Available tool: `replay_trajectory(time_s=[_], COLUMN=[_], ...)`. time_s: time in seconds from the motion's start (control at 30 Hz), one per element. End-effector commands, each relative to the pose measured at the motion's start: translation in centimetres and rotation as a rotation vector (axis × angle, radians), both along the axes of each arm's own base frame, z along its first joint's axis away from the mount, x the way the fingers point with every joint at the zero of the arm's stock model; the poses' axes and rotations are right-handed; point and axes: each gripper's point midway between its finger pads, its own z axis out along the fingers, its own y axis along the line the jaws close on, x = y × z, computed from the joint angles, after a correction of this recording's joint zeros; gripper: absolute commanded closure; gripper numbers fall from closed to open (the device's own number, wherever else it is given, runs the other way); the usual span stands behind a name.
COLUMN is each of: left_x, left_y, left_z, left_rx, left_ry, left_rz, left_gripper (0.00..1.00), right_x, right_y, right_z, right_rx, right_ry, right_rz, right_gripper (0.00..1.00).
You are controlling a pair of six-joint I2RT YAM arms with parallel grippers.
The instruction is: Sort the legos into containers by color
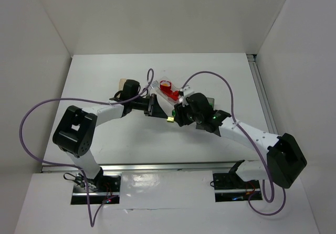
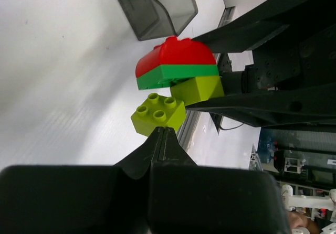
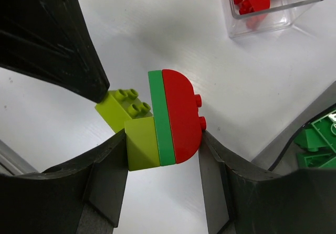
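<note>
Stacked legos [image 3: 168, 121] clamped between right claw [image 3: 163, 142] fingers

Both arms angled inward, grippers nearly meeting. Left gripper [image 2: 164, 131]: fingers pressed together. Right gripper [image 3: 163, 139]: jaws clamped on lego stack [image 3: 176, 118].

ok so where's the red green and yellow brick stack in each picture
top external: brick stack is a green-yellow speck at centre, red part hidden
left wrist: upper centre
right wrist: dead centre, clamped by right gripper
shared landmark: yellow-green four-stud brick beside it, both wrist views
</note>
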Motion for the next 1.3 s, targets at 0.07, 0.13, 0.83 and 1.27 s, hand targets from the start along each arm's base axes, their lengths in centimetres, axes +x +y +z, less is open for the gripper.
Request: replay_trajectory(time_s=[0.07,0.13,0.83,1.27], left_x=[0.5,0.9,1.7,1.2], left_y=[-0.1,-0.1,0.9,-1.1], left_z=[0.3,0.2,2.7,1.6], left_rx=[-0.016,-0.010,-0.010,-0.112], left_ry=[0.003,-0.003,0.008,0.138], left_rz=[-0.017,0.002,0.062,-0.054], left_gripper=[1.00,1.00,0.01,0.01], right_x=[2.3,2.7,0.5,-0.7], right_y=[1.3,1.1,1.0,2.4], right_z=[2.9,2.7,1.9,3.6], right_rx=[0.076,0.075,0.104,0.120], right_ry=[-0.081,-0.080,-0.068,-0.109], right_rz=[-0.038,-0.047,0.030,0.118], right_gripper=[0.60,0.60,0.60,0.61])
